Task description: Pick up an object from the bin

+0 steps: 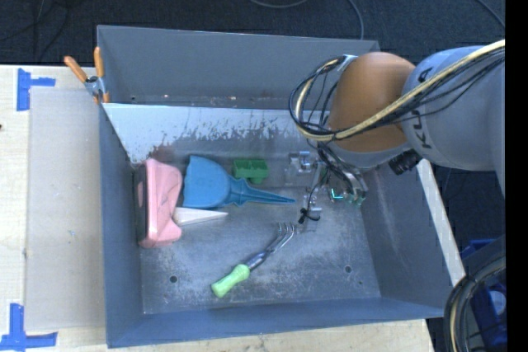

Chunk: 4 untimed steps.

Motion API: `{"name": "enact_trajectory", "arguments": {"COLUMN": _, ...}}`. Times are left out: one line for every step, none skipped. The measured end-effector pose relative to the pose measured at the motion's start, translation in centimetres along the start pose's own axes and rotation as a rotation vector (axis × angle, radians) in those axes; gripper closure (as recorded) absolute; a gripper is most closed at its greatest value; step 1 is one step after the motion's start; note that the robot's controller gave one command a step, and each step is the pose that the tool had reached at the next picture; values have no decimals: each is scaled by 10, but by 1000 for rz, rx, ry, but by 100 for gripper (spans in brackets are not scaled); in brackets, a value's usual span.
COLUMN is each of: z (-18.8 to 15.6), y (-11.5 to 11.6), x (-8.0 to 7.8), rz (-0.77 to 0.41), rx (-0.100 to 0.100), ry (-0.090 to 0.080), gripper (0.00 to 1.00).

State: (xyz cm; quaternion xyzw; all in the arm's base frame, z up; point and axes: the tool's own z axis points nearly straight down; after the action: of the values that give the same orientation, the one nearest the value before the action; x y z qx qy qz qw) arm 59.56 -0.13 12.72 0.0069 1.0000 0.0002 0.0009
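Note:
My gripper (313, 208) hangs low in the middle-right of the bin, under the orange wrist cover. Its tip is just above and to the right of the tines of a metal fork (266, 253) with a light green handle, which lies slantwise on the bin floor towards the front. A blue scoop-like plastic thing (208, 184) lies to the left, its thin pointed end reaching towards the gripper. A small green block (251, 169) sits behind the scoop's point.
A pink soft thing (162, 200) lies along the left wall, with a white wedge (198, 216) next to it. The arm and its cables cover the bin's right rear part.

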Motion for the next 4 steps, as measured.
{"name": "enact_trajectory", "arguments": {"z": 18, "y": 17, "x": 8, "rz": -64, "rx": 2, "ry": -2, "gripper": 0}}
{"name": "enact_trajectory", "arguments": {"z": 42, "y": 36, "x": 23, "rz": -146, "rx": -5, "ry": 7, "gripper": 0}}
{"name": "enact_trajectory", "arguments": {"z": 57, "y": 28, "x": 65, "rz": -175, "rx": 1, "ry": 2, "gripper": 0}}
{"name": "enact_trajectory", "arguments": {"z": 57, "y": 29, "x": 64, "rz": -175, "rx": 2, "ry": 1, "gripper": 100}}
